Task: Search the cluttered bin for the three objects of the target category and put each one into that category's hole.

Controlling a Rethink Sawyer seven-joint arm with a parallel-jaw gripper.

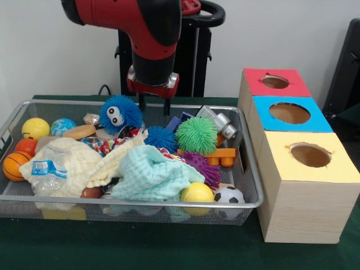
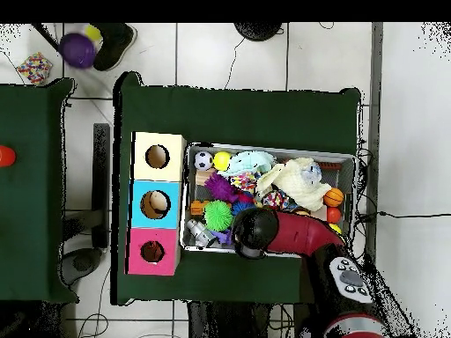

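The silver wire-mesh bin (image 1: 140,206) is full of clutter; it also shows in the overhead view (image 2: 273,149). My gripper (image 1: 154,106) hangs over the bin's far edge, between a blue furry ball with eyes (image 1: 120,113) and a green spiky ball (image 1: 196,135). Its fingers are apart and hold nothing. No plush animal shows clearly. A tan oblong thing (image 1: 79,131) lies at the back left; I cannot tell what it is. The red-topped box's hole (image 1: 275,82) is at the far right and shows in the overhead view (image 2: 151,252). In the overhead view the arm (image 2: 255,231) hides the gripper.
A cream cloth (image 1: 79,160) and a mint cloth (image 1: 152,174) cover the bin's middle. Smooth balls lie at the left (image 1: 35,128) and front (image 1: 197,192). The blue-topped box (image 1: 289,113) and the yellow-topped box (image 1: 309,154) stand right of the bin.
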